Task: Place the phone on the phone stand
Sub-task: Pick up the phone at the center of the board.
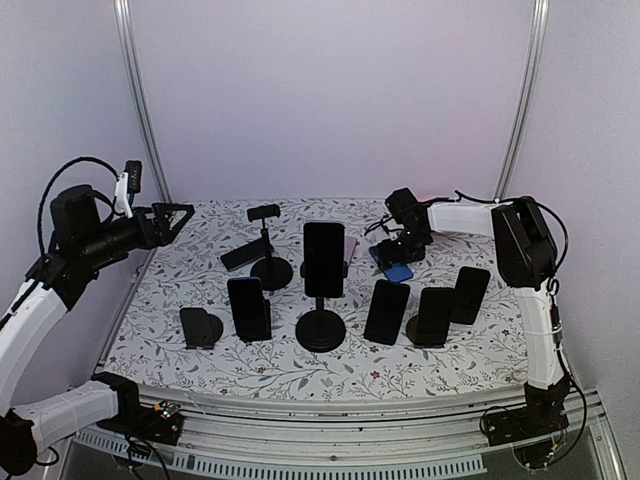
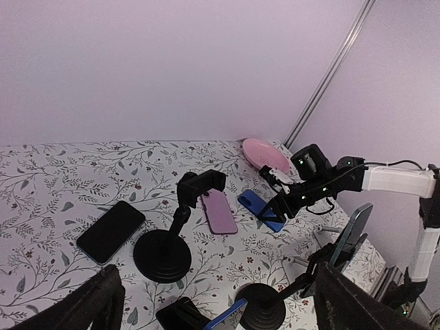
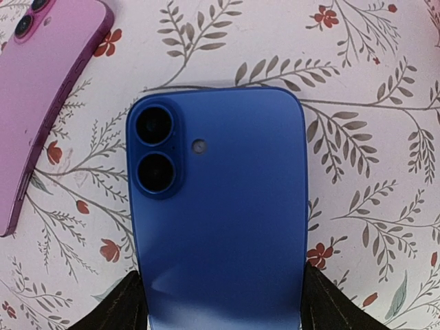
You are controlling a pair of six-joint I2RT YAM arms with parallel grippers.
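Basically, the blue slab phone (image 3: pixel 220 206) lay camera-side up, flat on the floral-print table cover (image 3: pixel 371 103), at about 2 o'clock on the table in the top view. In the right wrist view its long axis ran 12 to 6 o'clock, with the lenses at the 12 end. The right gripper (image 1: pixel 402 258) was directly over the 6 o'clock end, one finger at each long edge. The fingers (image 3: pixel 130 302) sat right at the edges. They were already pinching, but the phone was not lifted. A pink phone (image 3: pixel 41 103) lay at 10 o'clock, apart from the blue one.

The right arm was far nearer. Its elbow was high at the table's right edge, its forearm reached toward 9 o'clock, and its wrist was pitched down. The left gripper (image 1: pixel 175 215) hung released and empty at the left edge, pointing to 3 o'clock, well apart from the phone.

The likely target was the black round-base clamp stand (image 1: pixel 268 245), which was bare and stood at roughly 9 o'clock from the phone. Other phones stood on stands between 6 and 8 o'clock, so the lift needed height before any move sideways.
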